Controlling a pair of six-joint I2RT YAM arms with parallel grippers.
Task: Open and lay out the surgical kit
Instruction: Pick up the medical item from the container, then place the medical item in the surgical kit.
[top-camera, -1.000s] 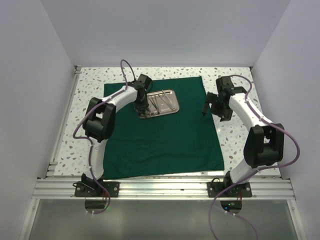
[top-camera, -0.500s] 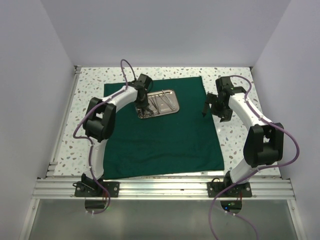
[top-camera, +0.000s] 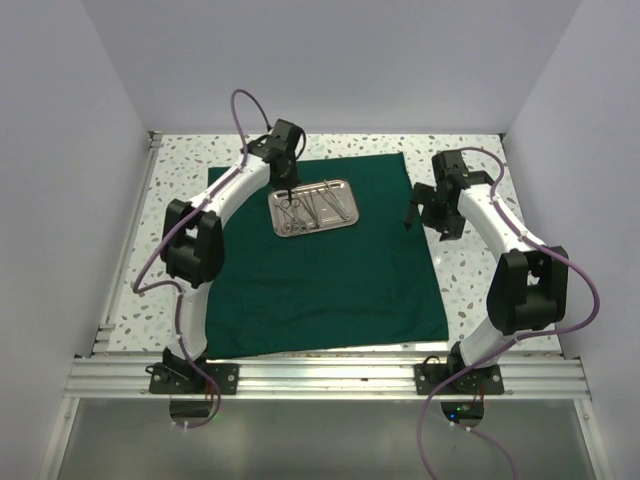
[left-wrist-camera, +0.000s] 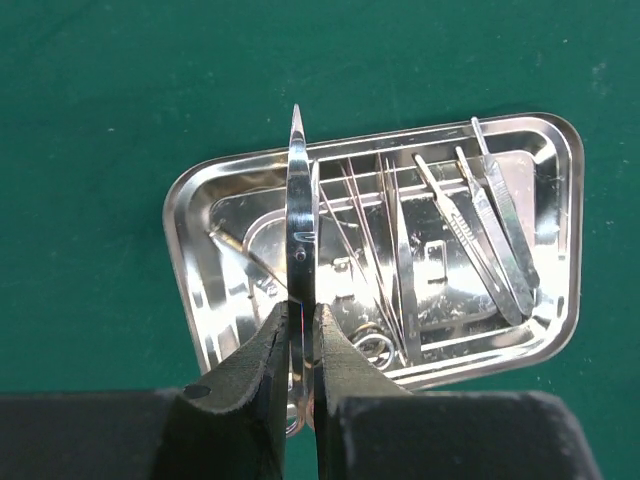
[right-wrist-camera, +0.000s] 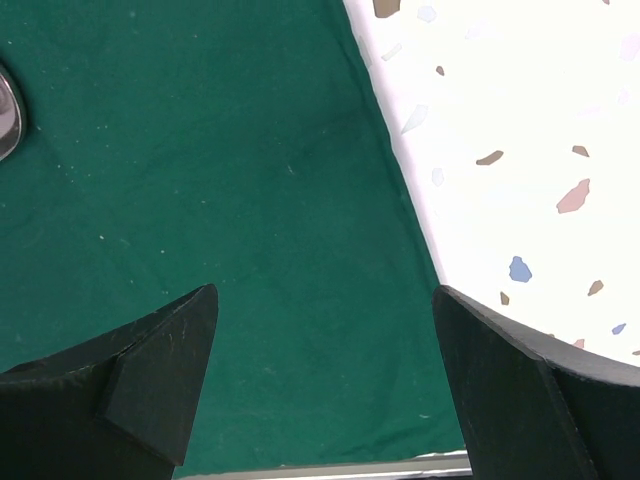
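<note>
Tray (left-wrist-camera: 560, 135) of shiny steel is sitting on the green cloth (top-camera: 320, 290), holding slim silver tools (left-wrist-camera: 480, 230). Left claw (left-wrist-camera: 300, 345) is hanging over the tray's left half, pinching one thin silver instrument (left-wrist-camera: 298, 200) whose long axis is pointing straight away from the wrist, across the tray. Right claw (right-wrist-camera: 320, 370) is waiting spread wide, well to the right of the tray, over the cloth's edge beside bare tabletop (right-wrist-camera: 520, 120). Wrist view is showing the pinch; overhead view is hiding it.
</note>
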